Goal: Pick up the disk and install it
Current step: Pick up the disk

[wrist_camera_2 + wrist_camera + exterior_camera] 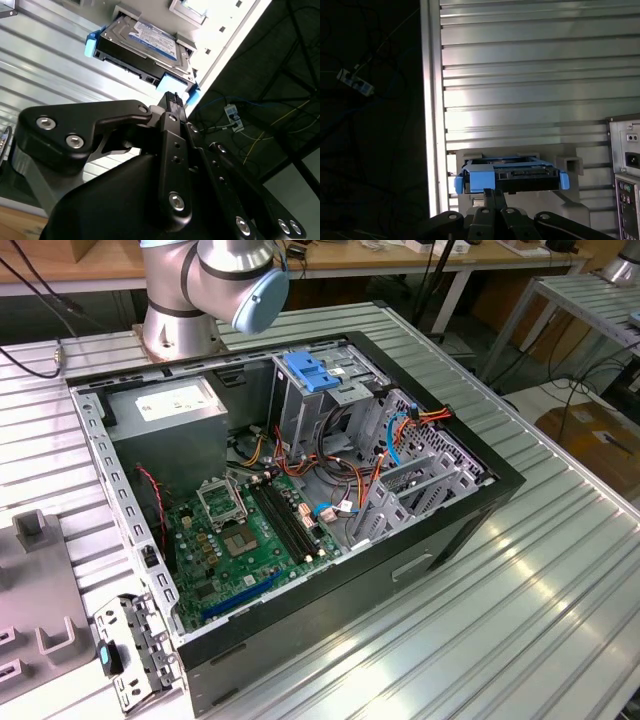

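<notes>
The disk (145, 42) is a grey hard drive with bright blue carrier rails. It lies flat in a light grey holder (520, 151) on the ribbed metal table, close to the table's edge, and appears in both wrist views (520, 175). My gripper (172, 100) is over the disk's blue front rail (481, 179). Its two fingers are pressed together, with nothing seen between them (494, 192). I cannot tell whether the tips touch the rail.
The open computer case (505, 480) lies on the table in the exterior view, with a green motherboard (250, 540) and a metal drive cage (300, 405) topped by a blue latch (310, 370). The arm's base (180, 320) stands behind it. The case's rear panel (625, 165) is beside the holder.
</notes>
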Tool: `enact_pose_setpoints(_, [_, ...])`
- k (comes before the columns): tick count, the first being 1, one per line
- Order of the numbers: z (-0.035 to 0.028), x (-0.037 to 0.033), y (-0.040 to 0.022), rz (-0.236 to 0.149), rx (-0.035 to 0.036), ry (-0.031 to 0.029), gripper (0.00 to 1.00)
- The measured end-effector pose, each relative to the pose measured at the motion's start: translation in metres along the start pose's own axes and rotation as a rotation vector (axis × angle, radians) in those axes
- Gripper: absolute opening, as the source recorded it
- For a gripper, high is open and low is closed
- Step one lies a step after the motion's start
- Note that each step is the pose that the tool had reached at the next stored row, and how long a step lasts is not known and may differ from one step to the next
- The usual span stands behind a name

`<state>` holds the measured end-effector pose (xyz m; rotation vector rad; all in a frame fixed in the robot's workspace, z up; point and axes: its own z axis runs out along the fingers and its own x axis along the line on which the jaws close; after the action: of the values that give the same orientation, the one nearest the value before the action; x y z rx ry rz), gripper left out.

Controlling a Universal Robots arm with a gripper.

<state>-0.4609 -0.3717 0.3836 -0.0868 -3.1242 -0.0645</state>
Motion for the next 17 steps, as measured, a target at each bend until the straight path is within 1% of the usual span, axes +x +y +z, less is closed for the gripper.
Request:
enact_pose_setpoints(6, [0.0000, 0.0000, 0.0000, -0.059, 0.0009, 0.0024, 0.11])
enact_pose_setpoints(8, [0.0000, 0.0000, 0.0000, -0.083, 0.0014, 0.0034, 0.11])
enact_pose_setpoints(10, [0.0000, 0.0000, 0.0000, -0.115, 0.0019, 0.0048, 0.11])
enact_pose_setpoints(17, [0.0000, 0.0000, 0.0000, -0.181, 0.0030, 0.0074, 0.11])
